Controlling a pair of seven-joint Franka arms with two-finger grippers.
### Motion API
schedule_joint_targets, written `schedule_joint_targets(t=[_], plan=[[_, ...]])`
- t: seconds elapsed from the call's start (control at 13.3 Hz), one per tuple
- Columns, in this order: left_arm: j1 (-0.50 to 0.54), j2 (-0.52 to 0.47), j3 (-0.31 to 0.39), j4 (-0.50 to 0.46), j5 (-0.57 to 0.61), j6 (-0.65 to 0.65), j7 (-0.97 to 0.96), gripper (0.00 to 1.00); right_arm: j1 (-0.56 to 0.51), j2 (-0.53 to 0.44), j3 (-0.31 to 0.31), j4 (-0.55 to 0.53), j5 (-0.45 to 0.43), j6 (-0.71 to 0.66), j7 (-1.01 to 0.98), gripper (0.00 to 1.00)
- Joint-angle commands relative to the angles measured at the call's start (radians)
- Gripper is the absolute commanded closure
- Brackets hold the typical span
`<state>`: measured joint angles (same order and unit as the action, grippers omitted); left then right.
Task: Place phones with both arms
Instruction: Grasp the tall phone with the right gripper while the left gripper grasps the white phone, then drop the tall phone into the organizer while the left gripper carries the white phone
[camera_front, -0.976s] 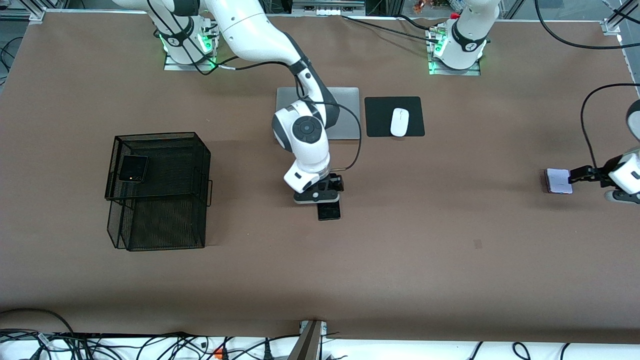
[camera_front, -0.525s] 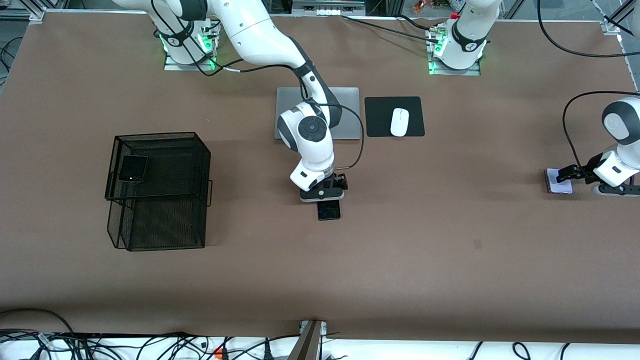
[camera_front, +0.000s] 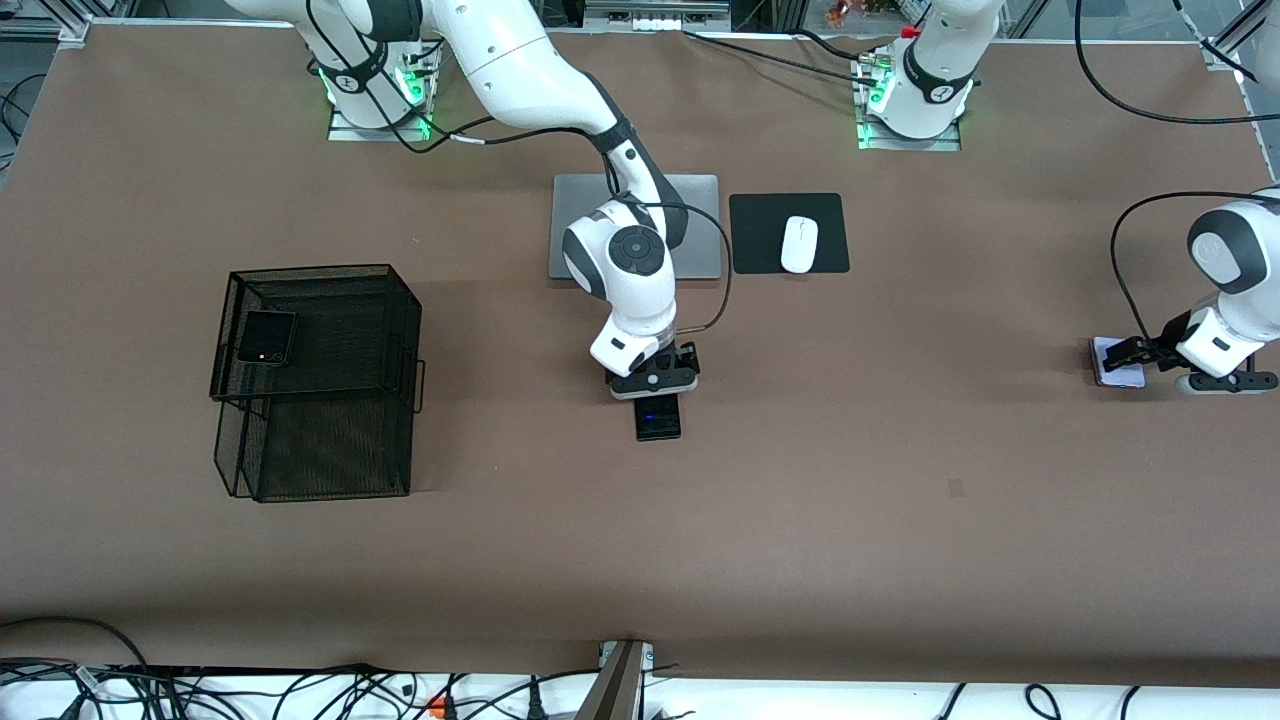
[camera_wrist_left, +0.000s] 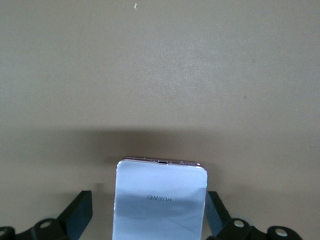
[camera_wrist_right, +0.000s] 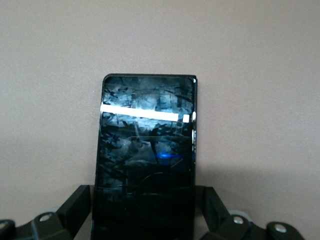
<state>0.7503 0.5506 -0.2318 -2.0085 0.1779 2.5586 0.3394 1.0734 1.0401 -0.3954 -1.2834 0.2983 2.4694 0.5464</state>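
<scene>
3 phones: black phone (camera_front: 266, 338) on mesh rack (camera_front: 315, 380); 2 open grippers straddling, ungripped: right gripper (camera_wrist_right: 145, 212) slim phone (camera_wrist_right: 146, 150), left gripper (camera_wrist_left: 150, 217) white phone (camera_wrist_left: 159, 200).

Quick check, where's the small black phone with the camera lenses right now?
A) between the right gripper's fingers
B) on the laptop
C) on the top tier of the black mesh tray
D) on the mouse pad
C: the small black phone lies on the upper level of the black mesh tray, toward the right arm's end of the table, with neither gripper near it.
</scene>
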Motion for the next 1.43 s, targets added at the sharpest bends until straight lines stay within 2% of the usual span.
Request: schedule_joint_targets(t=[0.0, 0.08, 0.15, 0.23, 0.38, 0.53, 0.75, 0.83, 0.9, 1.13, 1.28, 1.35], plan=[[0.009, 0.011, -0.011, -0.003, 0.006, 0.022, -0.019, 0.00, 0.003, 0.028, -0.005, 0.018, -0.037, 0.009, -0.013, 0.18], [0.009, 0.015, -0.011, -0.003, 0.005, 0.035, -0.020, 0.00, 0.003, 0.028, -0.005, 0.018, -0.065, 0.009, -0.016, 0.26], [0.009, 0.023, -0.011, -0.003, 0.005, 0.037, -0.022, 0.00, 0.003, 0.028, -0.005, 0.018, -0.088, 0.009, -0.014, 0.57], [0.009, 0.025, -0.011, -0.003, 0.005, 0.038, -0.025, 0.00, 0.000, 0.026, -0.005, 0.018, -0.091, 0.009, -0.022, 0.78], [0.009, 0.032, -0.011, -0.003, 0.005, 0.045, -0.028, 0.00, -0.003, 0.018, -0.009, 0.018, -0.094, 0.006, -0.025, 0.85], [0.009, 0.042, -0.011, -0.003, 0.005, 0.057, -0.036, 0.00, -0.009, -0.009, -0.019, 0.018, -0.091, -0.015, -0.029, 0.85], [0.009, 0.054, -0.011, -0.001, 0.005, 0.058, -0.057, 0.00, -0.033, -0.106, -0.091, 0.018, -0.087, -0.185, -0.033, 0.85], [0.009, 0.054, -0.011, -0.001, 0.005, 0.058, -0.057, 0.06, -0.035, -0.151, -0.126, 0.016, -0.085, -0.252, -0.034, 0.85], [0.009, 0.054, -0.011, -0.001, 0.005, 0.058, -0.059, 0.20, -0.044, -0.191, -0.158, 0.016, -0.085, -0.318, -0.049, 0.85], [0.009, 0.054, -0.011, 0.005, 0.005, 0.054, -0.063, 0.72, -0.067, -0.323, -0.262, -0.043, -0.065, -0.440, -0.199, 0.85], [0.009, 0.049, -0.011, 0.011, 0.006, 0.048, -0.053, 0.89, -0.117, -0.434, -0.298, -0.088, -0.054, -0.583, -0.310, 0.85], [0.006, 0.042, -0.012, 0.016, 0.008, 0.037, -0.056, 0.93, -0.139, -0.475, -0.318, -0.114, -0.054, -0.634, -0.376, 0.85]])
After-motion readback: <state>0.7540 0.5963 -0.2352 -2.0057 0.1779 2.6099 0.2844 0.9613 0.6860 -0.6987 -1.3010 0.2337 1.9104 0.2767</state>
